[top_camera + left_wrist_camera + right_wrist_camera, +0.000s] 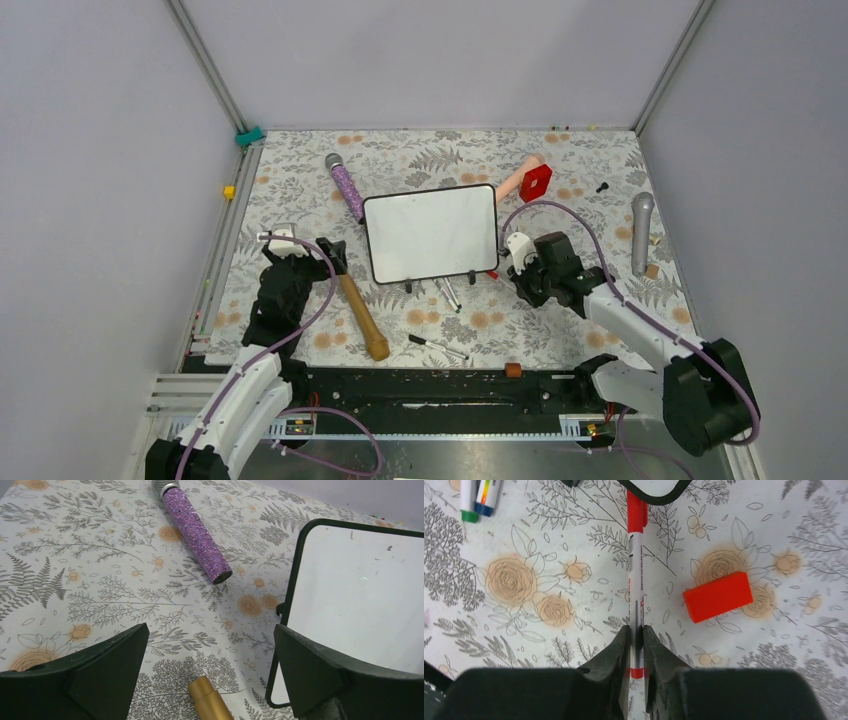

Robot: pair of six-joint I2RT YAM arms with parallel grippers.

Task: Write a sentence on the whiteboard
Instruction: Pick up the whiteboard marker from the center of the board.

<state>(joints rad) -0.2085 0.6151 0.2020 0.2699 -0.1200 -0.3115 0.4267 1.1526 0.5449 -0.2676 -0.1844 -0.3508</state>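
Observation:
The whiteboard (430, 235) stands tilted mid-table on small black feet, and its face is blank. No red lettering shows on it. Its left edge shows in the left wrist view (360, 590), and a bottom corner shows in the right wrist view (654, 495). My right gripper (636, 630) is shut on a red-capped white marker (636, 580), whose cap points at that corner. In the top view, the right gripper (520, 270) is by the board's lower right corner. My left gripper (211, 629) is open and empty, left of the board (330, 250).
A purple glitter microphone (347, 187) lies behind the board's left side. A golden microphone (360, 315) lies by the left gripper. Loose markers (447, 292) lie in front of the board. A grey microphone (641, 230) lies at the right, and a red block (718, 596) lies beside the marker.

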